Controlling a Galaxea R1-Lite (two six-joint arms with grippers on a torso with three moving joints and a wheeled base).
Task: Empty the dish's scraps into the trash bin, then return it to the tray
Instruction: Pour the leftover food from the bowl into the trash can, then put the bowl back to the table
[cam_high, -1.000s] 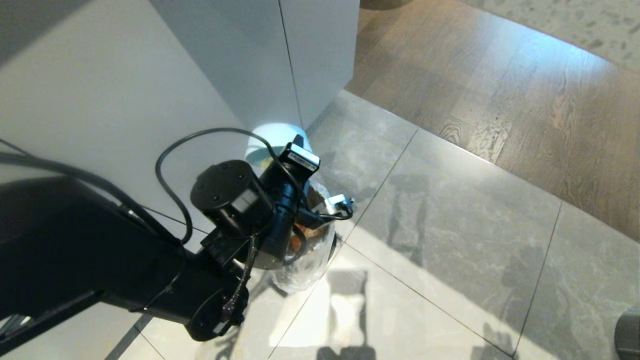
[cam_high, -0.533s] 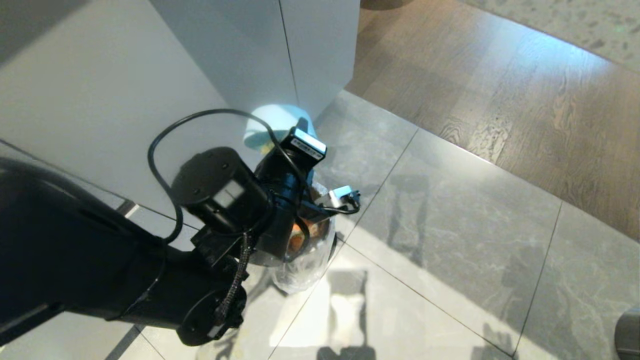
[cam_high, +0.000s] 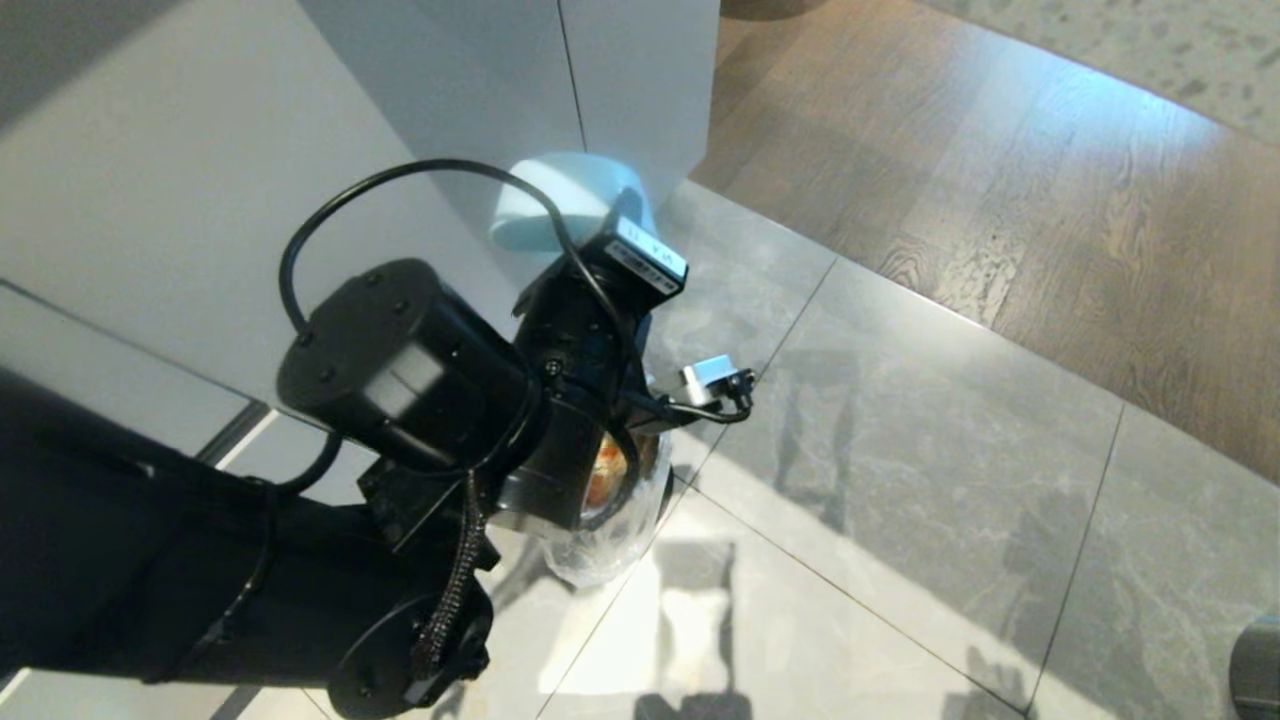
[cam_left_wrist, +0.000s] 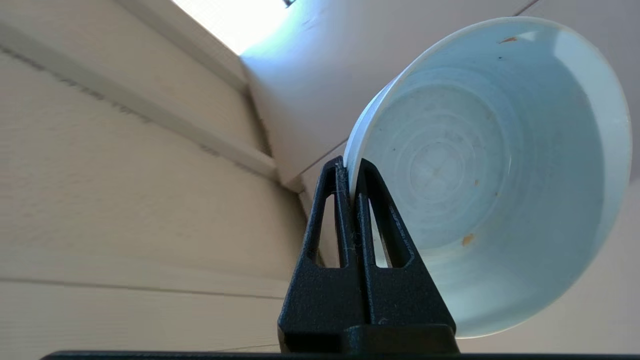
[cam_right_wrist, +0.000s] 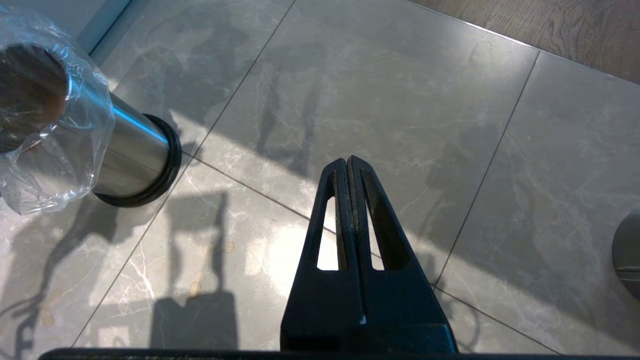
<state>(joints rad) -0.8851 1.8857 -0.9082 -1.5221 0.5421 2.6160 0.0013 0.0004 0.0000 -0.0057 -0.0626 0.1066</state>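
Pale-blue dish (cam_left_wrist: 490, 170) pinched at rim by left pincer (cam_left_wrist: 350, 167), right pincer (cam_right_wrist: 348, 162) closed, empty

Floor (cam_high: 900, 450): large grey marble-look tiles with thin dark joints, patched with sunlight and shadows. Far right, the tiles give way to brown wood planks (cam_high: 1050, 180). Trash bin (cam_right_wrist: 125, 150) stands upright on the tiles, left of centre, near the white cabinet (cam_high: 450, 100) base; black ring at its foot, clear bag crumpled over its rim. A grey round object (cam_right_wrist: 629, 252) sits at near right edge, cut off.
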